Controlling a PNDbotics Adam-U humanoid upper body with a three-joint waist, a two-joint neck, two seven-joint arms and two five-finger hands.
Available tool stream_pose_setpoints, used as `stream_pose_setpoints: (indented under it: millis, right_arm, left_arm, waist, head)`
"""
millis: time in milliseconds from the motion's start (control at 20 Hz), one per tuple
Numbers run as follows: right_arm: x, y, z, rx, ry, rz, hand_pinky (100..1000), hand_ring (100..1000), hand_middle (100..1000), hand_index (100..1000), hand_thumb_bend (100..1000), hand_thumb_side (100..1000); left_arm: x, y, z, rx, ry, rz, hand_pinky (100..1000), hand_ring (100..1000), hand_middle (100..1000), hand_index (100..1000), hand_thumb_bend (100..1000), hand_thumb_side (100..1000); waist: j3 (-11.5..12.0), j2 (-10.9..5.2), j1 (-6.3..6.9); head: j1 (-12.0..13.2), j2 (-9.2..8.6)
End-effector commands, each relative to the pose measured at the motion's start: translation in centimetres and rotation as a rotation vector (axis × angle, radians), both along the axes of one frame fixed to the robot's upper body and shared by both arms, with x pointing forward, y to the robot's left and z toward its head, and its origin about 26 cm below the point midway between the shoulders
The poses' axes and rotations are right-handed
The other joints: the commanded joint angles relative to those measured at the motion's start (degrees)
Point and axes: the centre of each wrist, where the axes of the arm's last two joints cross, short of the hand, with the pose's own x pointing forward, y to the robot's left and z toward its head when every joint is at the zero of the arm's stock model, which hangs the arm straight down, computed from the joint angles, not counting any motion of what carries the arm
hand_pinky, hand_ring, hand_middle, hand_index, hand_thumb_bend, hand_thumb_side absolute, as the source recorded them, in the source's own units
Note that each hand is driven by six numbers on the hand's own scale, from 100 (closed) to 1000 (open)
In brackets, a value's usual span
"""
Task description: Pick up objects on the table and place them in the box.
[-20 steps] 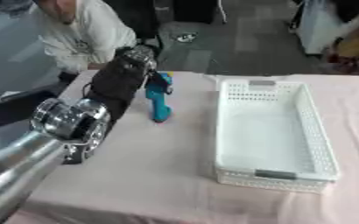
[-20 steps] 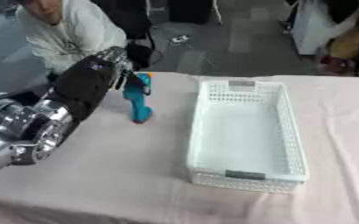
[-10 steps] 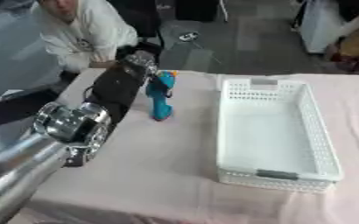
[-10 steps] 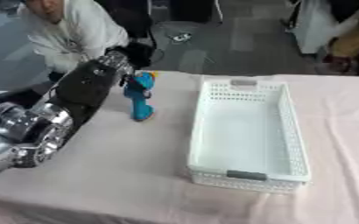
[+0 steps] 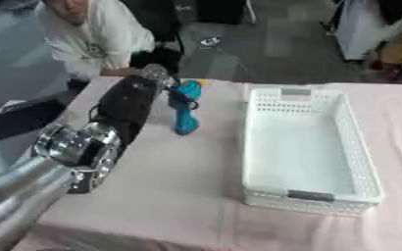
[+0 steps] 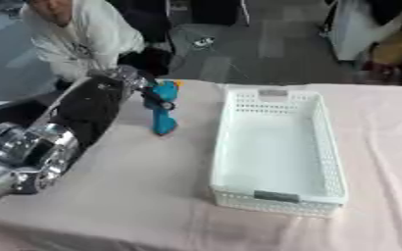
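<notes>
A teal-blue tool-shaped object (image 5: 186, 117) stands upright on the pink table (image 5: 170, 196), left of the white box. My left arm comes in from the lower left, and my left hand (image 5: 156, 82) is at the object's upper part. Dark fingers (image 6: 160, 99) curl across the object's top. The white perforated box (image 5: 359, 162) lies lengthwise at the right with nothing inside it. My right hand shows in neither view.
A person in a white top sits at the table's far left edge, just behind my left hand. The table's far edge runs close behind the blue object. Bare pink cloth lies between my arm and the box.
My left hand has edged slightly closer onto the blue object's top. The object has shifted slightly right, and the box stands where it was.
</notes>
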Motion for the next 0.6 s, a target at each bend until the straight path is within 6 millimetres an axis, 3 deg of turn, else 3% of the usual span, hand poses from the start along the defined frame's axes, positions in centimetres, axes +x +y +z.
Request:
stream_pose_setpoints:
  millis: [50,100,150,350,600]
  right_arm:
    - [-0.2,0.4,0.9,0.0,-0.036,0.015,568,552,741,756,100,1000]
    - [-0.2,0.4,1.0,0.0,-0.037,0.016,568,552,740,756,100,1000]
    - [-0.2,0.4,1.0,0.0,-0.037,0.016,568,553,738,756,100,1000]
    - [-0.2,0.4,1.1,0.005,-0.039,0.017,567,553,736,756,100,1000]
    - [-0.2,0.4,1.2,0.008,-0.042,0.018,566,553,734,756,100,1000]
  left_arm:
    - [-0.3,-0.5,-1.0,-0.139,-0.119,0.041,648,846,980,951,123,691]
    - [-0.5,-0.5,-1.4,-0.179,-0.183,0.061,519,770,922,854,100,714]
    - [-0.7,-0.6,-1.9,-0.208,-0.232,0.077,391,674,841,750,100,674]
    - [-2.2,-0.8,-4.8,-0.384,-0.44,0.136,113,456,535,523,100,605]
    - [-4.1,-0.8,-7.9,-0.656,-0.673,0.221,100,336,426,413,100,599]
  waist:
    - [0.1,-0.11,-0.42]
    - [0.0,-0.07,-0.44]
    - [0.0,-0.05,-0.46]
    - [-0.2,0.1,-0.58]
    - [-0.2,0.28,-0.71]
  head:
    - [0.5,-0.02]
    - [0.5,-0.02]
    - [0.6,-0.02]
    - [0.8,-0.02]
    - [1.2,-0.02]
